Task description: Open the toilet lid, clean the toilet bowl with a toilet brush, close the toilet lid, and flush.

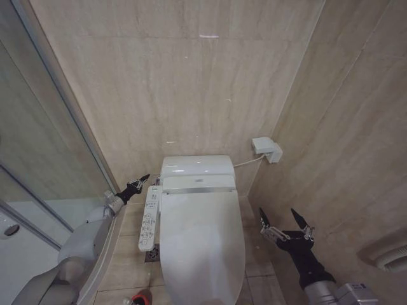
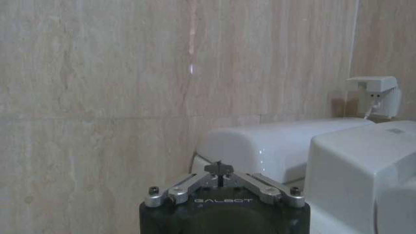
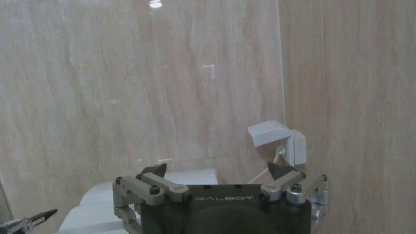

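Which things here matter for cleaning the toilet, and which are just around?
For the job: glossy white oval toilet lid, closed; red cup-shaped brush holder; white side button panel.
Just around: white wall socket box; floor drain; glass shower partition.

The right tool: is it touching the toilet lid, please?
Apart. The head view shows floor between the open right tool and the closed toilet lid.

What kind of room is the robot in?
Most likely a bathroom: a white toilet with its toilet lid shut, a button panel at its side, beige tiled walls, and a glass shower screen.
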You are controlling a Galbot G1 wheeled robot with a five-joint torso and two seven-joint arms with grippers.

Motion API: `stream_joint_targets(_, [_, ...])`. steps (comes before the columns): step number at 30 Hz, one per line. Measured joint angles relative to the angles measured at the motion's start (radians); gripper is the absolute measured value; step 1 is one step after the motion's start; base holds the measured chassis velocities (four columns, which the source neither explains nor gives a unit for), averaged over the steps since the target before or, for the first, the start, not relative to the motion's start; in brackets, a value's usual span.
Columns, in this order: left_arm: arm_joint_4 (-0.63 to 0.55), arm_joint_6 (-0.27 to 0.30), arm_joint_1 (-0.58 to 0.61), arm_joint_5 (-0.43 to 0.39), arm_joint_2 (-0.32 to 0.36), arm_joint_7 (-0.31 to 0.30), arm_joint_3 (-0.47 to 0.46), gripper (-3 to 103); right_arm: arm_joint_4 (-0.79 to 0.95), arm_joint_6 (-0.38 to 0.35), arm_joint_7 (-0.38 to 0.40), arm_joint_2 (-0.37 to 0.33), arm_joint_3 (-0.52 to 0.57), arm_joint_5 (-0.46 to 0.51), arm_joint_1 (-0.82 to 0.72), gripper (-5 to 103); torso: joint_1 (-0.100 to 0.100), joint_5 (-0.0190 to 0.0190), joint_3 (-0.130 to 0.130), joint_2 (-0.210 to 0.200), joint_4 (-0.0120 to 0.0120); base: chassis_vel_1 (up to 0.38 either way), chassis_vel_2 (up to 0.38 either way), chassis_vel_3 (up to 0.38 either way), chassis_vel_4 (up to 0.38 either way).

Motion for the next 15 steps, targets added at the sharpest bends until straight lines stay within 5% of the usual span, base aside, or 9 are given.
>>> stream_joint_targets(15, [0.007,0.0,0.001,-0.001,0.001,0.028,-0.001,0,0.0,0.0,0.0,0.0,0.0,0.0,0.0,100,0.0,0.0,0.0,0.0,0.0,0.0,0.0,0.0,0.0])
